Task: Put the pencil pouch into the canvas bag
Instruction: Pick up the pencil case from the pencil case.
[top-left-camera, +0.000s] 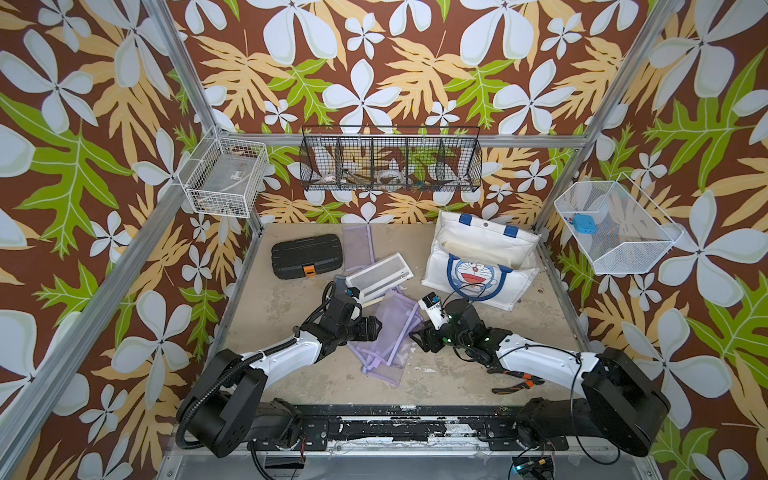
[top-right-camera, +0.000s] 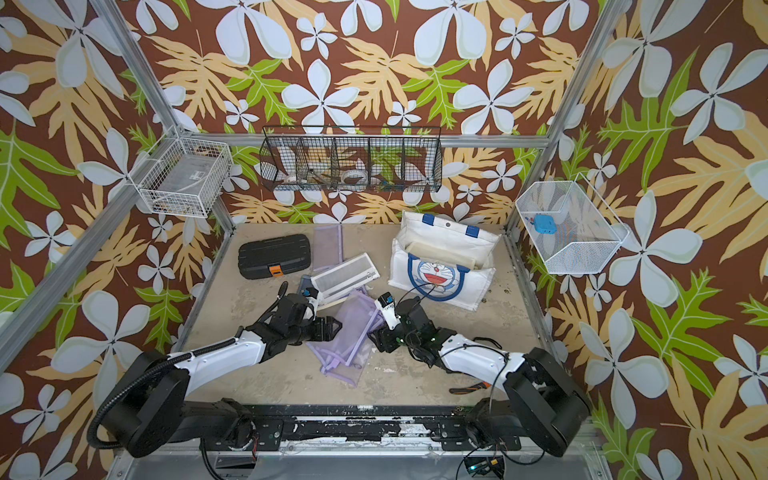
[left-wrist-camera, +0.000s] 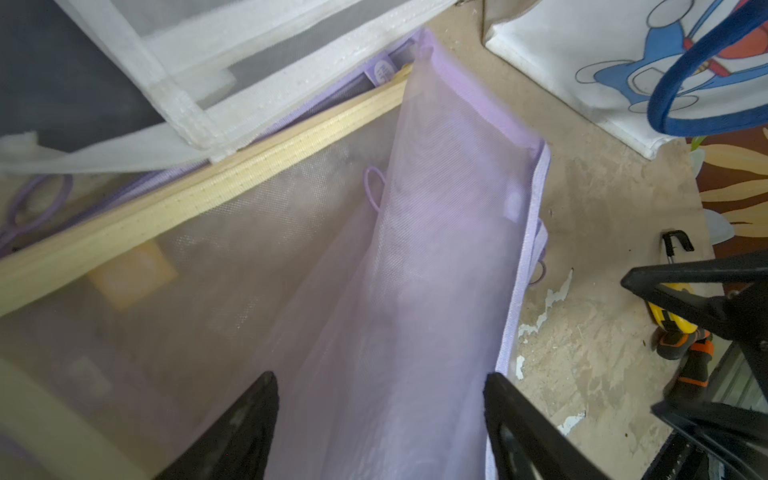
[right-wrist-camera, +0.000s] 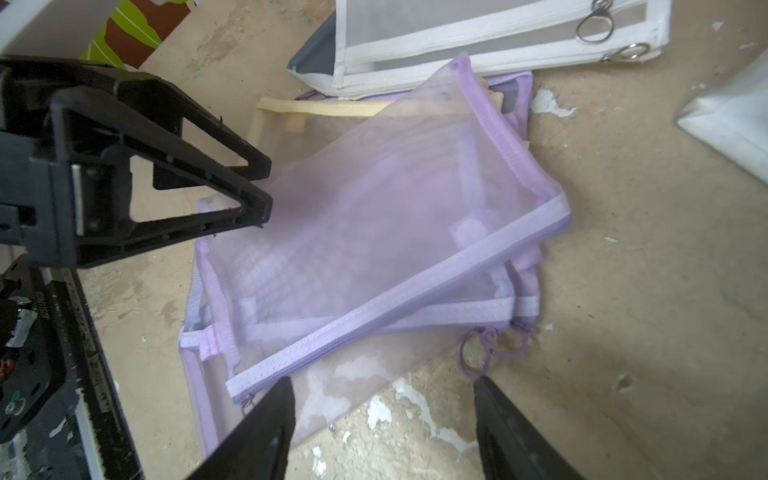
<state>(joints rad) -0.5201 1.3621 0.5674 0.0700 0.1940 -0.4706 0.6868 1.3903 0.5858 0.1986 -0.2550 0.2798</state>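
just off the front of the canvas bag (top-left-camera: 484, 243) lies the lilac mesh pencil pouch (top-left-camera: 392, 328), long axis pointing away from the bag; my left gripper (left-wrist-camera: 380, 376) and right gripper (right-wrist-camera: 382, 382) flank it, jaws apart astride the mesh, not yet pinching by my judgement; the right one is nearer the bag.

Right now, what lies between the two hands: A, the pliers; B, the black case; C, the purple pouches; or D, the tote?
C: the purple pouches lie between the left hand and the right hand, both open over the mesh.
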